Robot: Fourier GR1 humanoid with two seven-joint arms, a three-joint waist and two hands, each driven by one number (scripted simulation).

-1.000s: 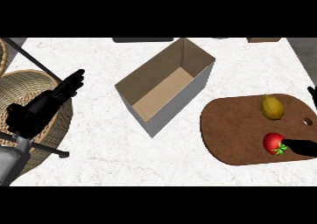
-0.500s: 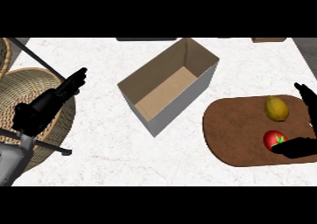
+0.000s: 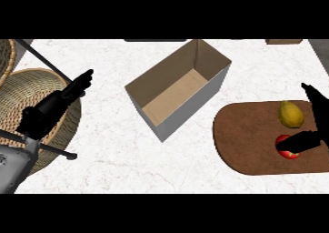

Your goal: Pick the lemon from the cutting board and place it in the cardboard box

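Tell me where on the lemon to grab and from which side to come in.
Probably from above, across the narrow middle of the lemon: it lies lengthwise on the cutting board, pointed ends fore and aft. Thumb and fingers of the right hand on its left and right flanks. Keep off the red fruit just below.

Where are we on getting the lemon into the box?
Nothing is placed yet: the lemon lies on the cutting board and the cardboard box holds nothing. In hand: the right hand is over the board, open around the lemon and beside the red fruit, gripping nothing. Left: grasp, lift, carry to the box, release. The left hand rests open by the wicker basket.
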